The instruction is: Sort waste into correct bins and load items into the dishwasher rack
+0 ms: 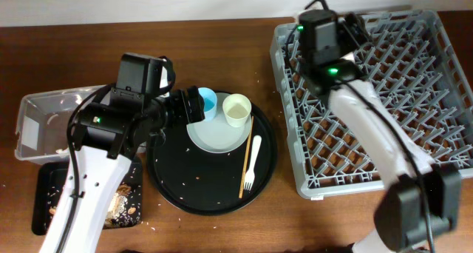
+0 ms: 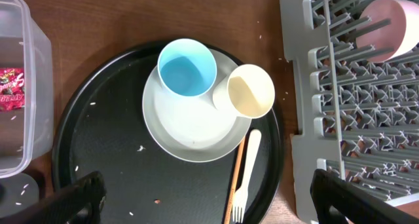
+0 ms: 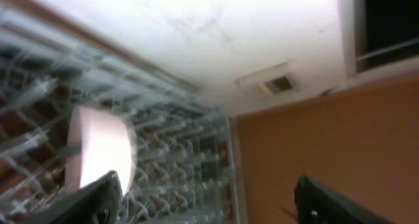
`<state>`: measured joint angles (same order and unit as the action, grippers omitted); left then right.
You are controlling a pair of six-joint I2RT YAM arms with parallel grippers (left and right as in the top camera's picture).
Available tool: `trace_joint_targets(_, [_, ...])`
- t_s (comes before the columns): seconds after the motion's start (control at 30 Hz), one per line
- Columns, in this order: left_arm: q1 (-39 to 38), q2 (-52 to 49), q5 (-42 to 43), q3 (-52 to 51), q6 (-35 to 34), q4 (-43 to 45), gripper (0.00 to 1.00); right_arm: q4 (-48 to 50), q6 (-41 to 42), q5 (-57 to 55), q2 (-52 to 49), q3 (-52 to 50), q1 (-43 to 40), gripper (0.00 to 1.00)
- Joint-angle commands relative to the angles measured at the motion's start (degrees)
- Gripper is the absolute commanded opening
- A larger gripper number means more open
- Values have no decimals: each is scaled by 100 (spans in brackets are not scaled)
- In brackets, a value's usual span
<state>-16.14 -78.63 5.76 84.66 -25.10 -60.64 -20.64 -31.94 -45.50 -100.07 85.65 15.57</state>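
Observation:
A light blue cup point(image 2: 186, 67) and a cream cup point(image 2: 251, 91) stand on a pale plate point(image 2: 190, 129) on the round black tray point(image 2: 98, 139). A white fork point(image 2: 245, 175) and wooden chopsticks point(image 2: 236, 178) lie beside the plate. My left gripper point(image 2: 213, 207) hovers open above the tray, holding nothing. The pinkish bowl point(image 3: 98, 152) rests on its side among the pegs of the grey rack point(image 1: 384, 98). My right gripper point(image 3: 209, 204) is open beside it, with nothing between its fingers. A red wrapper point(image 2: 10, 90) lies in the clear tub point(image 1: 44, 120).
The shallow black rectangular tray point(image 1: 52, 201) at the front left holds beige food scraps point(image 1: 122, 201). Rice-like crumbs dot the round tray. The right arm point(image 1: 355, 112) stretches across the rack's left half, and the left arm point(image 1: 96, 157) crosses over the black tray.

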Motion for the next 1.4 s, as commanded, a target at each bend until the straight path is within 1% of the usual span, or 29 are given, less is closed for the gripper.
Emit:
trace_joint_targets(0.0, [17, 44, -2, 98, 33, 7, 99, -872, 2004, 1899, 684, -22, -420, 86])
trace_joint_targets(0.07, [17, 44, -2, 98, 33, 7, 99, -1526, 2828, 2889, 1060, -22, -675, 85])
trace_joint_targets(0.13, [17, 44, -2, 98, 33, 7, 99, -1794, 3298, 3506, 1399, -22, -922, 85])
trace_joint_targets(0.17, [17, 44, -2, 98, 33, 7, 99, -1845, 3451, 3683, 1519, -22, -1047, 80])
trace_joint_targets(0.2, [17, 44, -4, 98, 33, 9, 99, -1971, 3595, 4017, 1639, -22, -1202, 73])
trace_joint_targets(0.23, [17, 44, -2, 98, 33, 7, 99, -2225, 3611, 4566, 1733, -22, -1338, 69])
trace_joint_targets(0.27, [17, 44, -2, 98, 33, 7, 99, -2603, 3609, 5167, 1794, -22, -1427, 69])
trace_joint_targets(0.3, [17, 44, -2, 98, 33, 7, 99, -2920, 3609, 5379, 1810, -22, -1453, 71])
trace_joint_targets(0.37, [17, 44, -2, 98, 33, 7, 99, -3558, 3609, 5392, 1808, -22, -1451, 74])
trace_joint_targets(0.4, [17, 44, -2, 98, 33, 7, 99, -3748, 3609, 5394, 1808, -22, -1451, 74])
trace_joint_targets(0.47, [17, 44, -2, 98, 33, 7, 99, -3928, 3611, 5396, 1808, -22, -1449, 78])
trace_joint_targets(0.57, [17, 44, -2, 98, 33, 7, 99, -4229, 3613, 5600, 1808, -24, -1447, 79])
trace_joint_targets(0.6, [17, 44, -2, 98, 33, 7, 99, -4422, 3613, 6057, 1784, -31, -1447, 78])
trace_joint_targets(0.67, [17, 44, -2, 98, 33, 7, 99, -4774, 3611, 6435, 1707, -120, -1434, 65])
trace_joint_targets(0.7, [17, 44, -2, 98, 33, 7, 99, -4966, 3604, 6435, 1609, -234, -1373, 60])
trace_joint_targets(0.73, [17, 44, -2, 98, 33, 7, 99, -4874, 3545, 6435, 1541, -391, -1281, 57])
trace_joint_targets(0.8, [17, 44, -2, 98, 33, 7, 99, -4306, 3519, 6430, 1443, -669, -929, 54])
trace_joint_targets(0.87, [17, 44, -4, 98, 33, 7, 99, -3956, 3523, 6220, 1311, -706, -581, 53])
trace_joint_targets(0.93, [17, 44, -4, 98, 33, 7, 99, -3556, 3528, 5394, 1043, -713, -160, 52])
trace_joint_targets(1.0, [17, 44, -4, 98, 33, 7, 99, -3283, 3528, 4854, 608, -713, 195, 52])
trace_joint_targets(1.1, [17, 44, -2, 98, 33, 7, 99, -2999, 3545, 4122, -50, -713, 417, 52])
trace_joint_targets(1.17, [17, 44, -2, 98, 33, 7, 99, -2920, 3547, 4050, -315, -713, 420, 51])
trace_joint_targets(1.2, [17, 44, -4, 98, 33, 7, 99, -2914, 3547, 4052, -361, -713, 424, 47])
trace_joint_targets(1.27, [17, 44, -2, 98, 33, 7, 99, -2874, 3595, 4076, -380, -710, 428, 14])
trace_joint_targets(1.3, [17, 44, -4, 98, 33, 7, 99, -2852, 3672, 4074, -380, -710, 431, 8])
trace_joint_targets(1.33, [17, 44, -2, 98, 33, 7, 99, -2793, 3781, 4076, -380, -710, 428, 7])
trace_joint_targets(1.37, [17, 44, -2, 98, 33, 7, 99, -2710, 3932, 4076, -380, -710, 428, 4])
